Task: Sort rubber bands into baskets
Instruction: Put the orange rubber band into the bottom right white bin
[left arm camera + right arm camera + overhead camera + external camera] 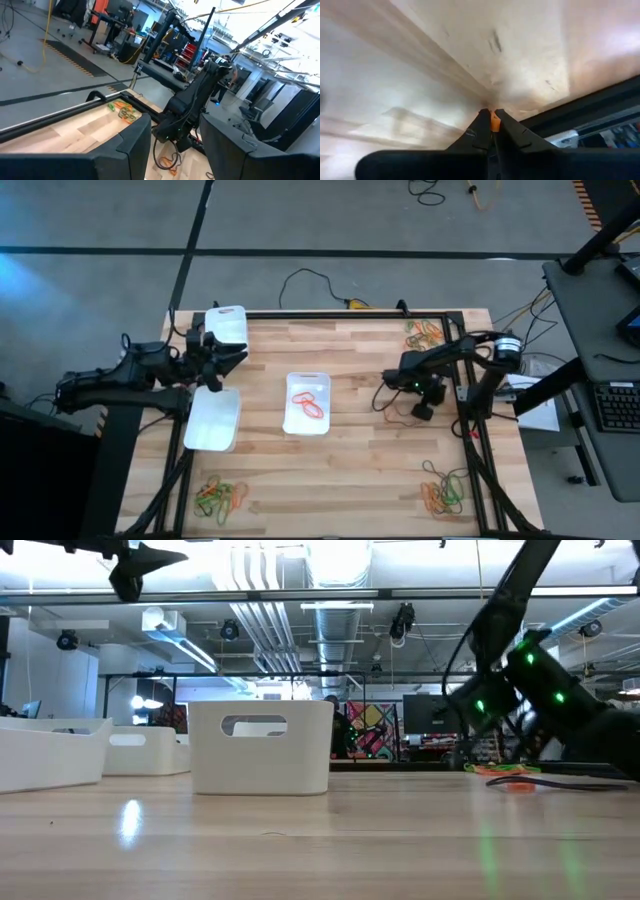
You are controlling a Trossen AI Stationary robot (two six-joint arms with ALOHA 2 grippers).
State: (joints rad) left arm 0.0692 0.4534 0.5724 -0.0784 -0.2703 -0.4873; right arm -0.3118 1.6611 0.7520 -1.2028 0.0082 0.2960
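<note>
Three white baskets stand on the wooden table: one at the far left (228, 323), one nearer on the left (213, 420), and a middle one (308, 402) with orange rubber bands (310, 406) lying in it. My left gripper (225, 360) hangs open, high above the gap between the two left baskets, with nothing between its fingers (125, 150). My right gripper (424, 408) is over the table's right part, slanting down, shut on an orange rubber band (494, 121). Loose bands lie in piles at the far right (425, 332), near right (445, 492) and near left (220, 495). My right gripper pinches an orange rubber band between its two fingertips; only a small orange bit (494, 120) shows there. The fingers slant down at the tabletop. The rest of the band is hidden by the fingers, and I cannot tell whether it is clear of the wood.
A black frame rail (463, 395) runs along the table's right edge, close behind my right gripper. Black cables (395, 402) lie beside that arm. Bare wood stretches between the middle basket and the right gripper, and along the near edge between the two near piles.
</note>
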